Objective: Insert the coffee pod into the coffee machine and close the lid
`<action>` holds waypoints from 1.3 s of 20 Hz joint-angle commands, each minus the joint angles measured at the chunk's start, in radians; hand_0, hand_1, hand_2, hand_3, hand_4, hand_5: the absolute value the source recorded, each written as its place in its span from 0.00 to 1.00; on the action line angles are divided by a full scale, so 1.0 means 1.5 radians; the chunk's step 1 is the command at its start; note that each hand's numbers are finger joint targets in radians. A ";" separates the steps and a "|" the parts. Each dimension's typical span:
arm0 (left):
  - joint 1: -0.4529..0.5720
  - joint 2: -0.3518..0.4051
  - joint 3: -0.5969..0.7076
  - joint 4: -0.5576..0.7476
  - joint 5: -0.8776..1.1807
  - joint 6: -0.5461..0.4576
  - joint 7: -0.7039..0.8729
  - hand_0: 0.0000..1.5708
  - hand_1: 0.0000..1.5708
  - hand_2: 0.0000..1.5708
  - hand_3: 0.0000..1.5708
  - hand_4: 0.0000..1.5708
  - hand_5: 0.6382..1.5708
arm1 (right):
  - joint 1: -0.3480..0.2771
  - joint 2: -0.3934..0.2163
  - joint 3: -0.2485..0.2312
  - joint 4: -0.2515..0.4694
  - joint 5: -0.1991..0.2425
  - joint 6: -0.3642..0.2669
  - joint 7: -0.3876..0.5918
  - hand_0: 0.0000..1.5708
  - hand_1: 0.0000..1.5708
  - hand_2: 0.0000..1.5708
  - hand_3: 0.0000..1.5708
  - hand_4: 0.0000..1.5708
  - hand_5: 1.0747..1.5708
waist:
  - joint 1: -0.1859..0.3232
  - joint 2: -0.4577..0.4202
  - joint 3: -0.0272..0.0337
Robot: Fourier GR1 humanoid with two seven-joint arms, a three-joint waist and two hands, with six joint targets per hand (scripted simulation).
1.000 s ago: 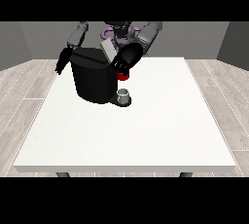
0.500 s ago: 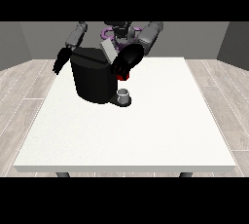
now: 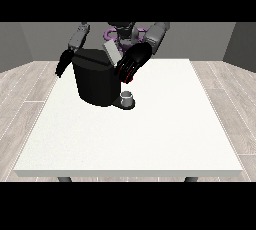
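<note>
My hand at the view's left [image 3: 63, 64] hangs beside the left edge of the black coffee machine [image 3: 97, 81], and I cannot tell how its fingers lie. The machine's grey lid [image 3: 112, 53] stands open and tilted. My hand at the view's right [image 3: 132, 64] is at the machine's upper right, fingers curled around something red, probably the coffee pod [image 3: 129, 77], above a small grey cup [image 3: 128, 97] on the white table [image 3: 150, 134].

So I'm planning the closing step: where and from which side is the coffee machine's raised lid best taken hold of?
A judgement: take the lid at its raised free edge, coming from above and from the view's right, where the hand at the view's right is. The lid stands tilted up over the coffee machine, so that upper edge looks the most exposed; pressing it down should close it.
</note>
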State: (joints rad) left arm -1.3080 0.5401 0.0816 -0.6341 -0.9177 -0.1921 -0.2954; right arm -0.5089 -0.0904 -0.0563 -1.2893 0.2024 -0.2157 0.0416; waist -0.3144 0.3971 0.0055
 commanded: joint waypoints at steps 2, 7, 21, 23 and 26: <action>0.033 -0.021 -0.005 0.009 -0.007 -0.007 0.025 0.00 0.00 0.19 0.13 0.00 1.00 | 0.029 -0.010 -0.018 0.023 -0.025 0.024 -0.020 0.00 0.00 0.00 0.00 0.11 1.00 | 0.015 -0.042 -0.0033; 0.082 -0.069 -0.006 -0.009 0.011 -0.034 0.052 0.00 0.00 0.00 0.03 0.00 1.00 | 0.090 -0.001 -0.035 0.079 -0.023 0.002 -0.034 0.00 0.00 0.00 0.00 0.00 1.00 | 0.079 -0.133 -0.0034; 0.354 -0.320 0.218 -0.017 0.339 -0.051 -0.027 0.00 0.00 0.00 0.00 0.04 1.00 | 0.251 -0.024 -0.084 0.132 -0.054 0.020 -0.080 0.00 0.00 0.00 0.00 0.00 1.00 | 0.235 -0.348 -0.0050; 0.412 -0.327 0.210 -0.018 0.339 -0.060 -0.042 0.00 0.00 0.00 0.00 0.25 1.00 | 0.258 -0.014 -0.086 0.126 -0.048 -0.005 -0.077 0.00 0.00 0.00 0.00 0.00 1.00 | 0.259 -0.376 -0.0043; 0.472 -0.355 0.200 -0.021 0.339 -0.050 -0.012 0.00 0.00 0.00 0.00 0.25 1.00 | 0.278 0.008 -0.043 0.084 -0.041 0.019 -0.019 0.00 0.00 0.00 0.00 0.00 1.00 | 0.240 -0.457 -0.0043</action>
State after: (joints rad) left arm -0.7177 0.0559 0.3641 -0.6712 -0.4441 -0.2748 -0.3280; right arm -0.1294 -0.1006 -0.1650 -1.1072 0.1304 -0.2040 -0.0501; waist 0.0523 -0.1767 -0.0009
